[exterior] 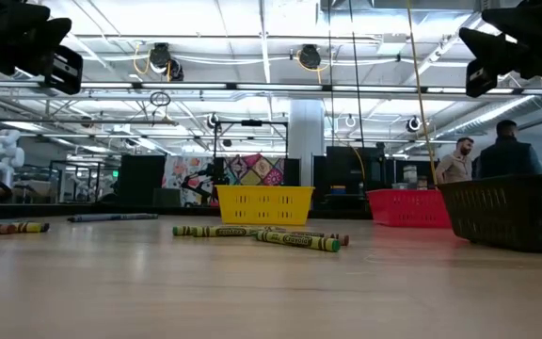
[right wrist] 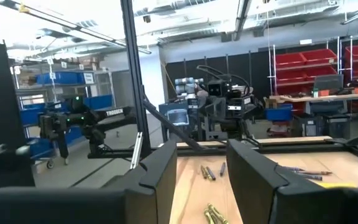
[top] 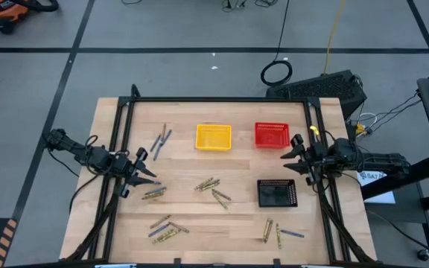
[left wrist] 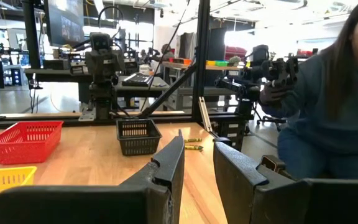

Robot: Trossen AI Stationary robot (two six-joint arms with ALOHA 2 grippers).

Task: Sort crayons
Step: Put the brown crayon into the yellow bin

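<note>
Left end effector (top: 141,176) and right end effector (top: 293,147) hover wide, empty, at desk (top: 199,231) edges; we judge sorting unstarted: next, descend on crayons (top: 211,190).

Crayons (top: 213,190) lie scattered on the table (top: 237,223) before three baskets (top: 213,137).

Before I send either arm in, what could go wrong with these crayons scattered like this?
The crayons lie in tight little piles, so one pinch may take two colours at once. The blue and brown group sits close to the frame rail, where the left tool could bump it. The black basket sits near the right tool and could be knocked.
</note>
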